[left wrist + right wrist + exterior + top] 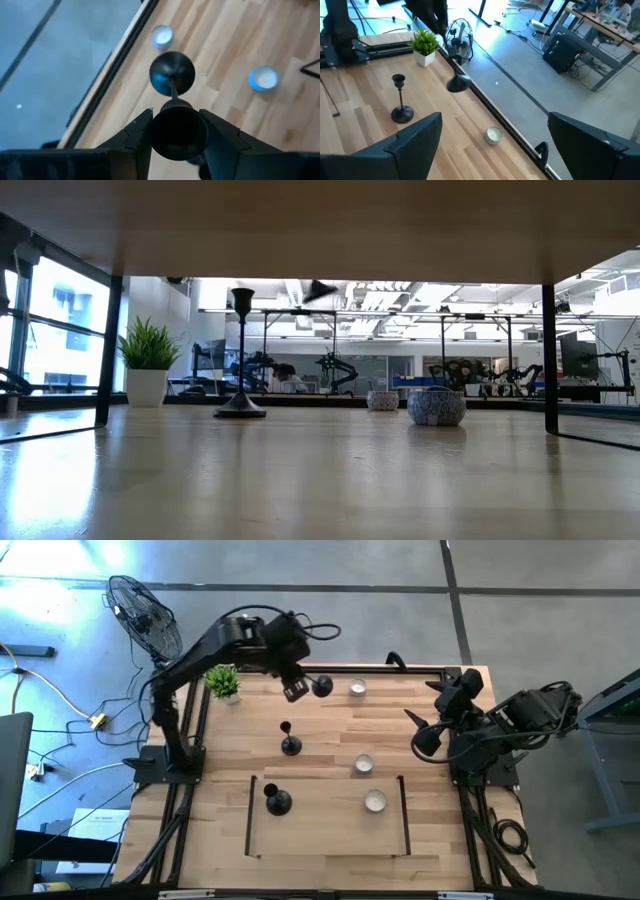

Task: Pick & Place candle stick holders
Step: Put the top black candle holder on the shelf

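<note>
A plant [223,682] is set at the table's [330,840] ten o'clock corner; three tealights [357,688] [363,764] [374,802] are lined toward four o'clock. A fan [143,613] is seen beyond.

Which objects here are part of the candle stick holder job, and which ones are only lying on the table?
Part of the job:
- held candle stick holder, gripped at its cup end by the left pincer
- middle candle stick holder, standing
- front candle stick holder, inside the black frame

Only lying about:
- potted plant
- three small candles
</note>
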Tool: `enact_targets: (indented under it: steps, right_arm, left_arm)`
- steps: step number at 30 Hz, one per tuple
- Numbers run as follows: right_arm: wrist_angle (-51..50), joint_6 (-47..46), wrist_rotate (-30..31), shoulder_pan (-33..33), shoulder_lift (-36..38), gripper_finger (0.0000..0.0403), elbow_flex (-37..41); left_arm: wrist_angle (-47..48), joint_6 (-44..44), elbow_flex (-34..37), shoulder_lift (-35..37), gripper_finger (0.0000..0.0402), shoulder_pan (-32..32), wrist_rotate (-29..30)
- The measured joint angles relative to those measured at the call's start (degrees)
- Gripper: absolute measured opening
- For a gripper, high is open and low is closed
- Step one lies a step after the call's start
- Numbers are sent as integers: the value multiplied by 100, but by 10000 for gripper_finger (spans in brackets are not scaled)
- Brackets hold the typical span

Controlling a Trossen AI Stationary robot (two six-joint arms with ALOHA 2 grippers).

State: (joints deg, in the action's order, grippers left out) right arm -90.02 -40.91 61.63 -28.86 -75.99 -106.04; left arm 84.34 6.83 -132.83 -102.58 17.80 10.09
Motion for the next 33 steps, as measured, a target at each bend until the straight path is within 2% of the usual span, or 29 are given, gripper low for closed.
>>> enact_targets:
  steps: [6,14,20,29,33]
  right_arm:
    - [0,2,193,0,0,358,0]
    - [0,2,214,2,0,358,0]
    - [0,4,212,2,0,358,0]
    - [0,3,168,2,-14,358,0]
    - [0,12,206,2,-17,358,2]
  left_arm:
    - [-209,92,-33,432,133,-775,-196]
    - [-1294,99,-34,742,133,-2121,-204]
    - [-1207,512,-29,723,133,-3019,-156]
    - [-1075,1446,-31,575,133,-4294,292]
    - [-1187,1570,-29,405,133,-4768,313]
